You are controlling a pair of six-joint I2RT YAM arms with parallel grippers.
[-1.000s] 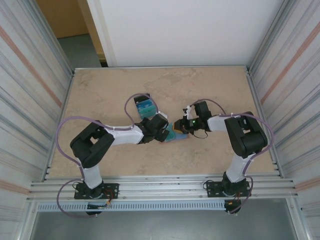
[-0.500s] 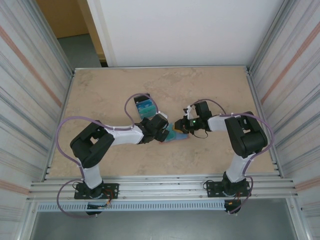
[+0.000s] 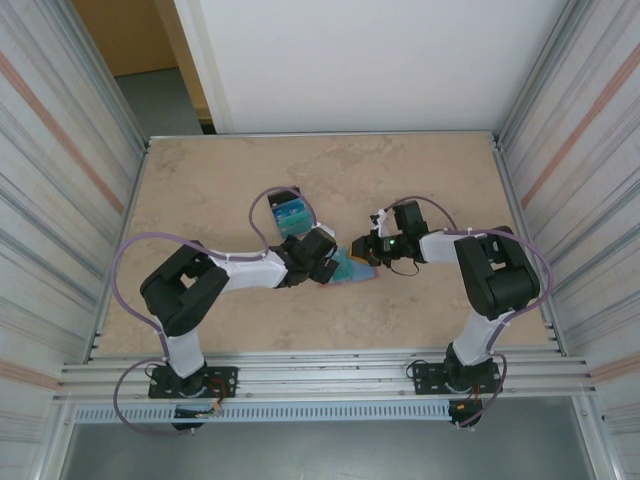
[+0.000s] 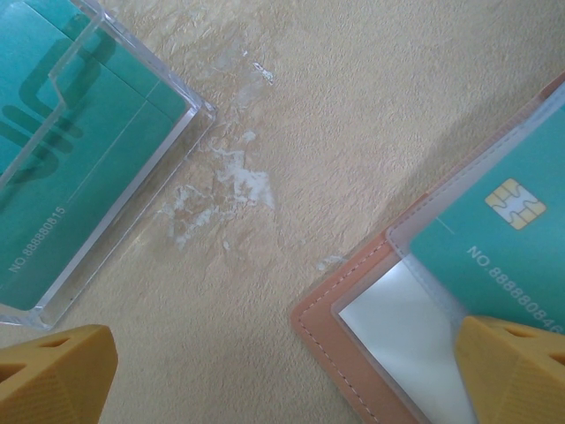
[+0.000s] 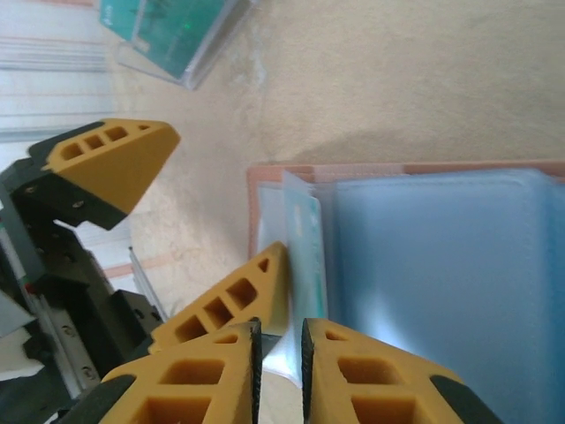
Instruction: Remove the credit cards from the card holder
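The salmon-pink card holder (image 4: 346,334) lies open on the table, its blue-grey lining (image 5: 441,265) facing up. A teal-green credit card (image 4: 508,243) with a gold chip sits in its clear sleeve, its end sticking out; the right wrist view catches this card (image 5: 305,238) edge-on. My left gripper (image 4: 282,349) is open wide, and one of its fingers (image 5: 238,300) rests on the holder's left flap. My right gripper (image 5: 279,340) stands at the holder's near edge, jaws a narrow gap apart around the thin clear sleeve edge. Both grippers meet over the holder (image 3: 350,266) at the table's centre.
A clear plastic box (image 3: 291,216) holding teal and blue cards stands just behind the left gripper, close to the holder, and shows at top left in the left wrist view (image 4: 97,159). Metal rails and walls border the beige table (image 3: 220,170).
The right gripper's jaws have parted slightly and its wrist has shifted a little right. The left arm and the card holder have not moved.
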